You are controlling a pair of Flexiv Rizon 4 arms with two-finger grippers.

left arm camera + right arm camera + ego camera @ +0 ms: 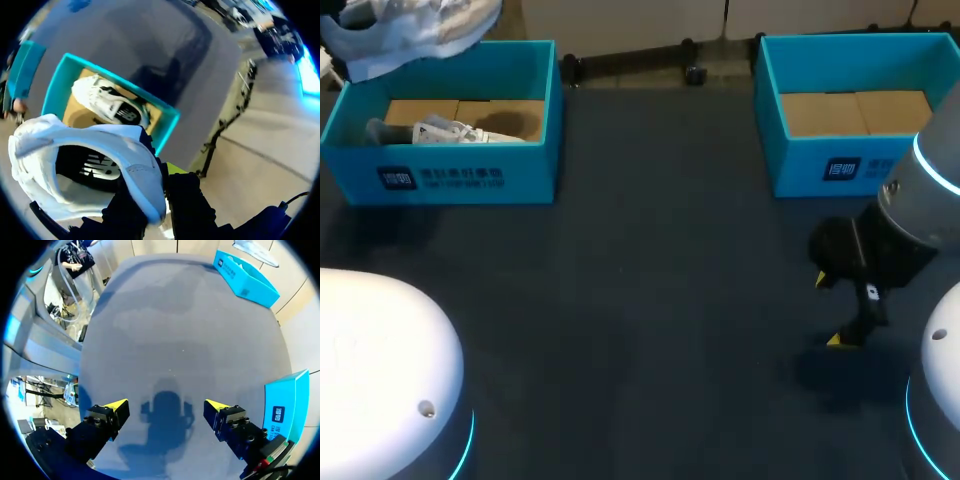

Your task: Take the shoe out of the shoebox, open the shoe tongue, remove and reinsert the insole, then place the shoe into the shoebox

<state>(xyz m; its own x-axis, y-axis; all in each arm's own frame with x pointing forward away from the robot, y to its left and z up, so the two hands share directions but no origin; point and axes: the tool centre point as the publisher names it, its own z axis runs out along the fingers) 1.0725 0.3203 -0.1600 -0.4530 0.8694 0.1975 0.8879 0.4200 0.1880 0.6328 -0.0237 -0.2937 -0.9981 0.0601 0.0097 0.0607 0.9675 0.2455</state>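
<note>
Our left gripper (155, 197) has its fingers clamped on the soft white shoe (115, 145), which hangs above the teal cardboard left shoebox (450, 175) at the far edge of the desk (660, 300). A second shoe (445, 132) lies inside the box. Our right gripper (166, 405), fingers spread wide, hovers over the dark matte desk near the white-printed right shoebox (820, 170).

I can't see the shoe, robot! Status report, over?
Left gripper shut on white shoe, held above shoebox. Second shoe inside it. Right gripper open over table. Nothing in the way.
</note>
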